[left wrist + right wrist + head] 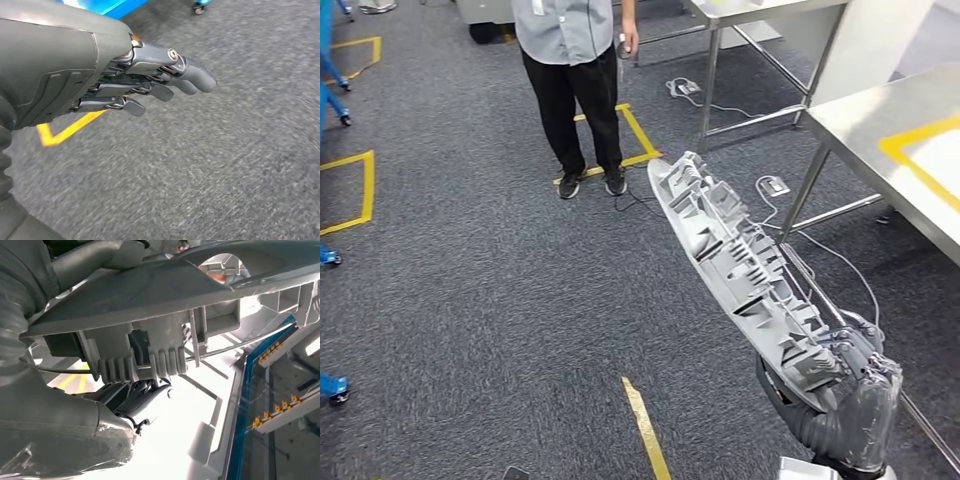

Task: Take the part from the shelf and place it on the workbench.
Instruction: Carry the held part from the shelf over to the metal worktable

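Head view: grey carpet floor [471, 300], steel workbench [871, 130] at 2 o'clock, person [573, 90] at 12. Long grey ribbed part [735, 265] clamped in right hand [848, 395] at 5 o'clock, over floor. Left hand [151, 75] empty, fingers straight, slightly apart.

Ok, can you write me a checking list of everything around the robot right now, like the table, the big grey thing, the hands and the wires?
Surface: steel workbench on the right, yellow tape outline on top, nothing seen on it.
Job's things: long grey ribbed part held up over the carpet, not yet on the bench.
Clutter: nothing seen.
Hands: right hand grips the part's near end; left hand holds nothing, fingers straight.
Cables: white cables and plug boxes on the floor under the benches.
Surroundings: grey carpet with yellow tape; a person standing ahead.
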{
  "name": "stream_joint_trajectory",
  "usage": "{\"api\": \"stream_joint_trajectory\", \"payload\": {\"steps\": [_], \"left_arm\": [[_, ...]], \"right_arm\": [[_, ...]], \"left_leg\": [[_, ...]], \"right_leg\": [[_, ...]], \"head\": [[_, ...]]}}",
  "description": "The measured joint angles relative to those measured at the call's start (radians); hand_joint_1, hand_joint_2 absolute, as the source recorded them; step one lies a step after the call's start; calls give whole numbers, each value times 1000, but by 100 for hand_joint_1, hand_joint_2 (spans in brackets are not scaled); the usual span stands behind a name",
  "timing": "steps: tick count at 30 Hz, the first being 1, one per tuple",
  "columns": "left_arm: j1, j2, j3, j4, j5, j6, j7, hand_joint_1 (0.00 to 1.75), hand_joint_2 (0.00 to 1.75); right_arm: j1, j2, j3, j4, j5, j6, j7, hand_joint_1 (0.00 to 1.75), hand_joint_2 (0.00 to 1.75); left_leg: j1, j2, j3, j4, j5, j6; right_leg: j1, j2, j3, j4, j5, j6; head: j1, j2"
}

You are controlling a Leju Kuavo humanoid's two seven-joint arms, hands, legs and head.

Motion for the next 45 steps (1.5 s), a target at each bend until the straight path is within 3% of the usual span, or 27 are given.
{"api": "stream_joint_trajectory", "payload": {"steps": [3, 5, 7, 9, 10, 11, 13, 15, 16, 18, 20, 22, 23, 24, 25, 27, 29, 31, 33, 35, 37, 39, 40, 41, 42, 43, 45], "left_arm": [[-3, 0, 0, 0, 0, -1, 0, 0, 175], [-5, -1, 1, 0, -1, -5, -1, 0, 175], [-4, -2, 1, 0, -3, -12, -2, 0, 175], [-2, -2, 1, 0, -7, -17, -3, 0, 175], [-3, -1, 1, 0, -8, -18, -3, 0, 175], [-3, -1, 1, 0, -10, -20, -3, 0, 175], [-5, -2, 1, 0, -12, -21, -3, 0, 175], [-5, -2, 1, 0, -13, -22, -3, 0, 175], [-6, -1, 1, 0, -14, -22, -4, 0, 175], [-8, -1, 0, 0, -16, -22, -4, 0, 175], [-11, 0, 0, 0, -18, -23, -4, 0, 175], [-11, 0, -1, 0, -19, -24, -4, 0, 175], [-9, 0, -1, 0, -20, -25, -4, 0, 175], [-7, 0, -1, 0, -20, -25, -4, 0, 175], [-6, 0, -1, 0, -20, -25, -4, 0, 175], [-6, 0, -1, 0, -20, -25, -4, 0, 175], [-6, 2, -1, 0, -20, -25, -4, 0, 175], [-6, 3, -1, 0, -20, -26, -4, 0, 175], [-8, 3, -1, 0, -20, -27, -4, 0, 175], [-9, 2, -1, 0, -20, -27, -4, 0, 175], [-9, 1, -1, 0, -20, -28, -4, 0, 175], [-7, 0, -1, 0, -20, -28, -4, 0, 175], [-6, 0, -1, 0, -20, -28, -4, 0, 175], [-6, 0, -1, 0, -20, -28, -4, 0, 175], [-6, 0, -1, 0, -20, -28, -4, 0, 175], [-7, 0, -1, 0, -20, -28, -4, 0, 175], [-7, 0, -2, 0, -20, -28, -4, 0, 175]], "right_arm": [[4, 0, 0, 0, 1, 0, 0, 175, 175], [5, 0, -1, 0, 2, 0, 1, 175, 175], [3, 0, 0, 0, 3, 0, 2, 175, 175], [5, 0, 0, 0, 3, 0, 5, 175, 175], [6, 0, 0, 0, 3, 0, 6, 175, 175], [7, 0, 0, 0, 3, 0, 7, 175, 175], [7, 0, -1, 0, 4, 0, 8, 175, 175], [6, 0, -1, -1, 5, 0, 7, 175, 175], [6, 0, -1, -2, 5, 0, 7, 175, 175], [12, 0, -2, -3, 5, 0, 7, 175, 175], [16, 0, -3, -5, 6, 0, 7, 175, 175], [16, 0, -3, -7, 6, 0, 6, 175, 175], [17, 0, -3, -7, 6, 0, 6, 175, 175], [18, 0, -4, -7, 6, 0, 6, 175, 175], [19, 0, -4, -7, 7, 0, 6, 175, 175], [20, 0, -4, -7, 7, 0, 6, 175, 175], [19, 0, -4, -8, 7, 0, 6, 175, 175], [19, 0, -4, -9, 7, 0, 6, 175, 175], [21, 0, -5, -9, 7, 0, 6, 175, 175], [23, 0, -4, -10, 8, 0, 6, 175, 175], [21, 0, -3, -11, 8, 0, 6, 175, 175], [20, 0, -2, -11, 8, 0, 5, 175, 175], [21, 0, -1, -10, 8, 0, 6, 175, 175], [21, 0, -1, -10, 7, 0, 6, 175, 175], [22, 0, -1, -10, 7, 0, 6, 175, 175], [21, 0, -1, -11, 7, 0, 6, 175, 175], [19, 0, -1, -11, 7, 0, 6, 175, 175]], "left_leg": [[2, 16, 6, -24, -4, 2], [6, 38, 8, -34, 2, 8], [5, 62, 9, -36, 3, 12], [4, 88, 8, -35, 2, 14], [4, 100, 9, -35, 1, 13], [4, 112, 10, -35, 0, 12], [2, 132, 16, -35, -5, 5], [-4, 150, 20, -32, -10, -4], [-7, 159, 21, -31, -11, -8], [-6, 170, 23, -29, -14, -18], [-2, 137, 11, 4, -44, -28], [1, 89, -35, 111, -107, -33], [2, 80, -65, 177, -136, -34], [2, 77, -90, 227, -151, -33], [1, 75, -101, 247, -145, -31], [1, 64, -74, 178, -81, -22], [3, 17, -21, 54, -16, -7], [3, -18, 6, -11, -3, -1], [3, -3, 10, -26, -5, -1], [7, 22, 12, -36, 2, 5], [8, 49, 13, -40, 4, 10], [6, 79, 13, -40, 3, 12], [6, 93, 13, -40, 2, 12], [6, 106, 13, -40, 1, 10], [6, 118, 15, -39, -1, 8], [6, 128, 18, -39, -3, 5], [-1, 146, 24, -36, -10, -7]], "right_leg": [[-3, 18, -16, 1, 5, 18], [-2, -20, -41, 43, -24, 29], [-4, -71, -96, 159, -85, 39], [-7, -86, -144, 262, -122, 47], [-7, -90, -144, 268, -114, 49], [-8, -95, -124, 233, -89, 50], [-4, -131, -46, 96, -32, 47], [2, -160, 4, 8, -11, 34], [6, -161, 8, -1, -14, 26], [4, -138, 4, -2, -9, 13], [0, -118, 2, -5, -4, 1], [-2, -98, 1, -6, -1, -7], [-1, -85, 0, -6, 0, -10], [0, -72, 0, -5, 0, -11], [1, -58, 0, -5, 1, -11], [3, -30, 2, -5, 2, -11], [4, -4, 2, -3, 3, -8], [2, 18, -7, 1, 6, 0], [-3, 37, -20, 1, 11, 13], [-1, 4, -39, 25, -5, 24], [-1, -58, -86, 120, -59, 34], [-6, -84, -144, 242, -110, 44], [-8, -88, -156, 270, -114, 47], [-11, -92, -149, 261, -100, 50], [-12, -100, -121, 214, -71, 51], [-13, -121, -82, 146, -41, 51], [-8, -163, -13, 32, -9, 43]], "head": [[0, 0], [6, 0], [13, 0], [14, 0], [14, 0], [14, 0], [15, 0], [14, 0], [13, 0], [13, 0], [10, 0], [6, 0], [6, 0], [6, 0], [6, 0], [6, 0], [6, 0], [6, 0], [6, 0], [10, 0], [17, 0], [19, 0], [19, 0], [19, 0], [19, 0], [20, 0], [21, 0]]}}
